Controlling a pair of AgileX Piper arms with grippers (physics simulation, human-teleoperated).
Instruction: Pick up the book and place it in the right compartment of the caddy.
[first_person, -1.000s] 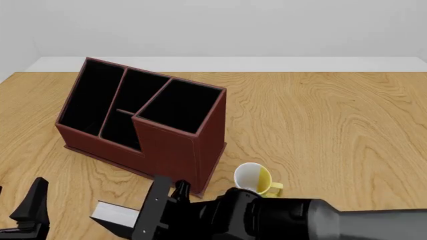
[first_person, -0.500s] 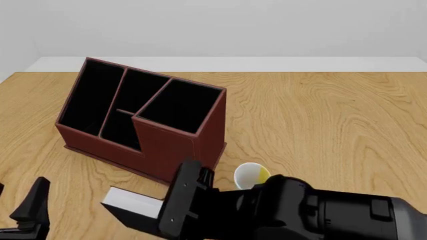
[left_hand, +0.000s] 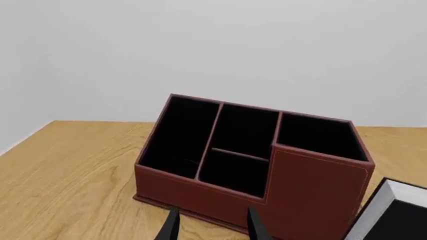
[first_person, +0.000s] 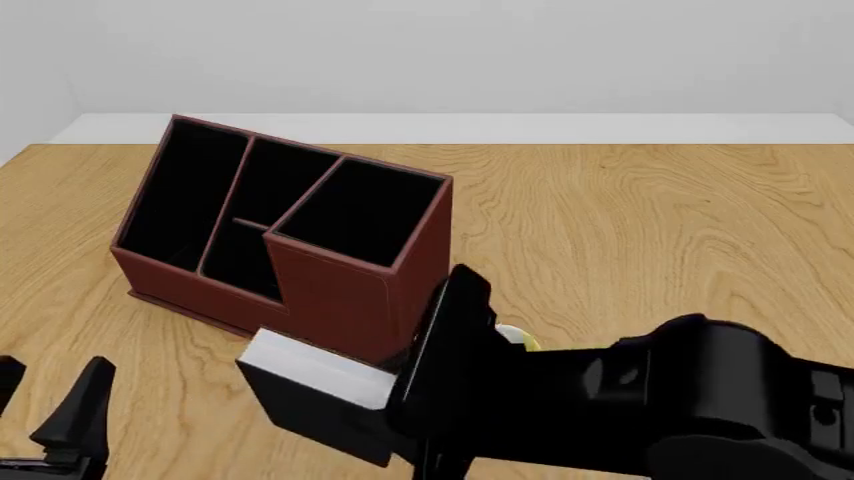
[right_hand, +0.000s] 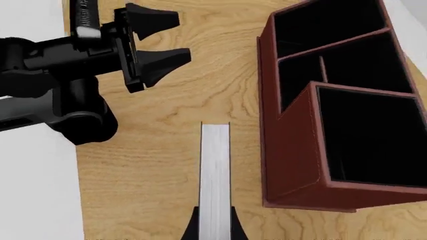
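Wood-grain surface (first_person: 641, 230) below; right end effector (right_hand: 215, 220) clamped on the black hardcover book (first_person: 314, 385), lifted just short of the caddy (first_person: 287, 255). Rigid, hefty, smooth-covered: firm mid-cover grip advisable. Left end effector (first_person: 54, 420) spread, empty.

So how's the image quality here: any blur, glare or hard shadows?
Front view: sharp, flat even light, only a faint shadow around the caddy; the right arm blocks the mug. Left wrist view: crisp, no glare; book cropped at the edge. Right wrist view: sharp, caddy cells solid black.
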